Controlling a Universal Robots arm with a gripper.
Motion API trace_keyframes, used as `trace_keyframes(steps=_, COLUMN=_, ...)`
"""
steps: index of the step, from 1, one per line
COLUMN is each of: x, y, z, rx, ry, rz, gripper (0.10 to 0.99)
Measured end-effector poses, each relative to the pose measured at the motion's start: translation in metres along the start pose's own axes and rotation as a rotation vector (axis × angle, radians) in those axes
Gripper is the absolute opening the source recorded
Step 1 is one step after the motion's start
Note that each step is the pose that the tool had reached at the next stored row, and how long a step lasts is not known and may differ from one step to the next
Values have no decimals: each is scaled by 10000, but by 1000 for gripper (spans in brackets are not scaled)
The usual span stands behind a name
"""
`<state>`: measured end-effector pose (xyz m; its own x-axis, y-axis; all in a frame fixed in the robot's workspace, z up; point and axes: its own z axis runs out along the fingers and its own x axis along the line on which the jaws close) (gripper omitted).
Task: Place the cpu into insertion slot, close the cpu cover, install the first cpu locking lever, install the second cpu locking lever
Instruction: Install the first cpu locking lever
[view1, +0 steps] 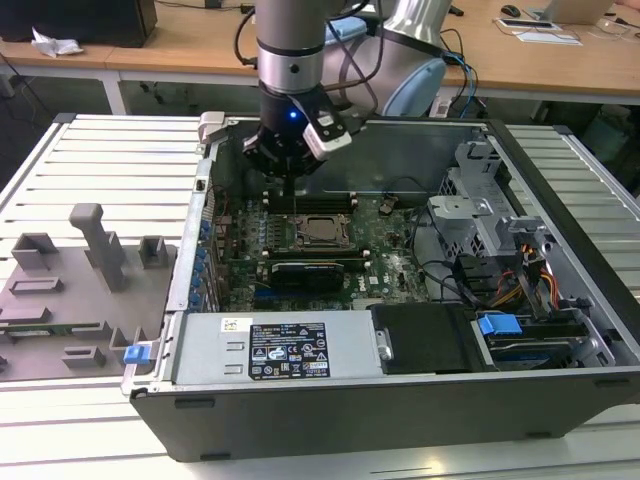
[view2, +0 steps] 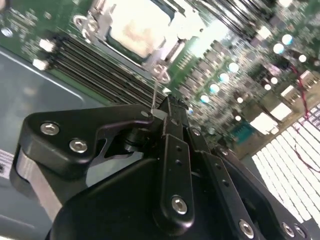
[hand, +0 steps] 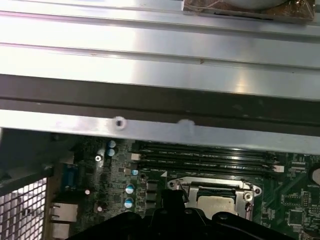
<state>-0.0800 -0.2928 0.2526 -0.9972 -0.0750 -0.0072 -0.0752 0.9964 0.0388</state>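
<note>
Second wrist view alone shows the pincer (view2: 167, 107) closed on nothing near a thin lever (view2: 156, 95).

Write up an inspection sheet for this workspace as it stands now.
Surface: ribbed metal table carrying the open computer case.
Job's things: cpu seated in the insertion slot; cpu cover down around it.
Clutter: grey fixture tray at the exterior view's left.
Grippers: gripper closed on nothing near a thin locking lever beside the socket.
Cables: bundle inside the case.
Surroundings: wooden desks behind.
</note>
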Motion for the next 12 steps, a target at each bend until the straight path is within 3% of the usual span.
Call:
trace_keyframes(steps=6, x=-307, y=-15, z=55, rx=2, ry=91, rz=6, gripper=106)
trace_keyframes(steps=9, x=-321, y=-17, z=58, rx=-1, ry=92, rz=21, gripper=106)
trace_keyframes(steps=10, x=-321, y=-17, z=59, rx=-42, ry=90, rz=30, gripper=106)
trace_keyframes(steps=11, x=-322, y=-17, z=59, rx=-165, ry=80, rz=36, gripper=106)
trace_keyframes(steps=12, x=-321, y=-18, z=61, rx=-373, ry=62, rz=45, gripper=106)
